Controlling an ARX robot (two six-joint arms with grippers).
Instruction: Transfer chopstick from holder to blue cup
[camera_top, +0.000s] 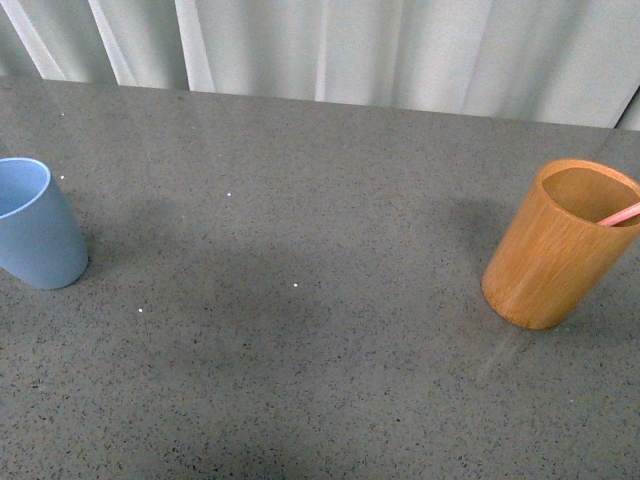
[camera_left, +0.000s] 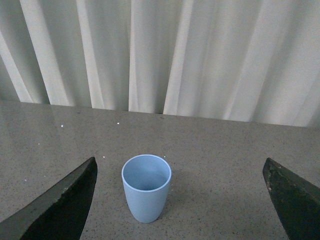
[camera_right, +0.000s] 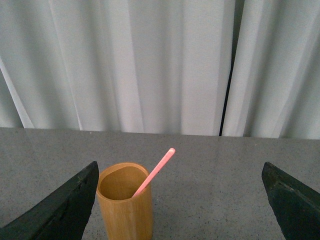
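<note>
The light blue cup (camera_top: 35, 225) stands upright at the table's far left, and the left wrist view shows it (camera_left: 146, 187) empty. My left gripper (camera_left: 180, 200) is open, its dark fingers (camera_left: 62, 202) wide apart, the cup ahead between them nearer one finger. The orange-brown wooden holder (camera_top: 558, 245) stands at the right. One pink chopstick (camera_right: 155, 171) leans out over the holder's (camera_right: 125, 205) rim; only its tip (camera_top: 622, 214) shows in the front view. My right gripper (camera_right: 180, 200) is open and the holder sits ahead near one finger (camera_right: 65, 207). Neither arm shows in the front view.
A grey speckled table (camera_top: 300, 330) carries both vessels. White curtains (camera_top: 380, 45) hang along its far edge. A wide stretch of tabletop lies between cup and holder.
</note>
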